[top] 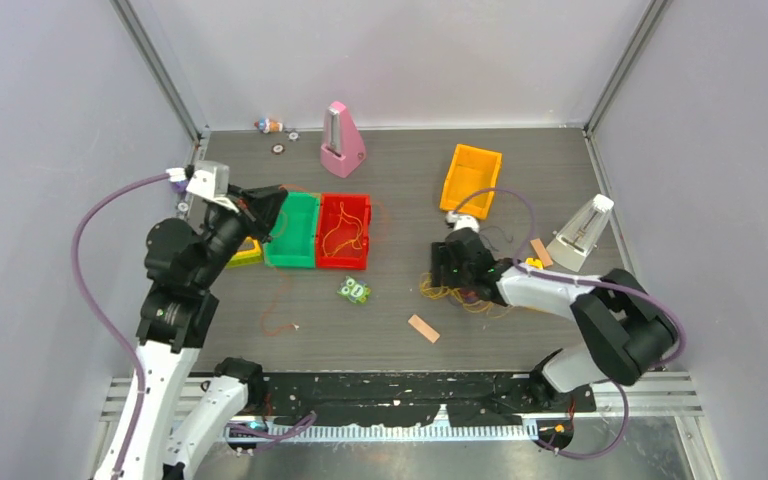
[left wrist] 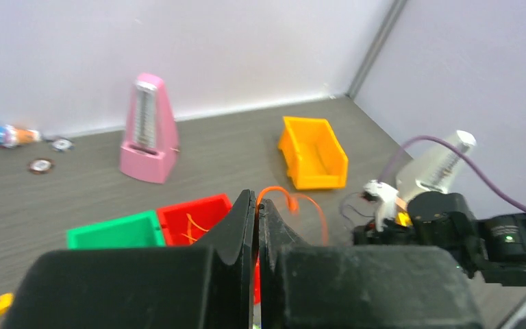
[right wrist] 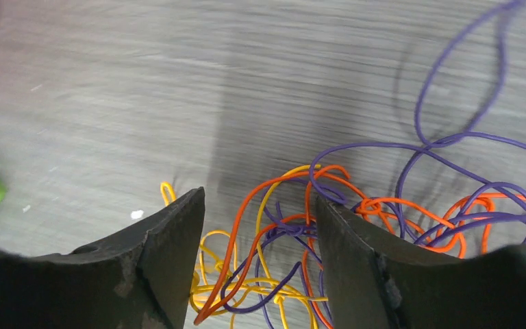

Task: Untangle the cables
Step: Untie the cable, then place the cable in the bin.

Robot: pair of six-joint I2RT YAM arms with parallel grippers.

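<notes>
Lab test cell — blank walls (top: 390, 50), metal framing (top: 157, 65)

From my console, a tabletop (top: 400, 160) of dark grey wood-grain fills the middle of the top view. Plain, pale lavender-grey walls box it in: a back wall (top: 390, 60) across the upper frame, with a left wall (top: 40, 120) and a right wall (top: 730, 120) down the sides. A bare metal left post (top: 160, 70) and right post (top: 623, 65) run up the two far corners. Along the bottom edge I see a black perforated plate (top: 400, 385), and below it a brushed metal ledge (top: 440, 462). The light is soft and even.
</notes>
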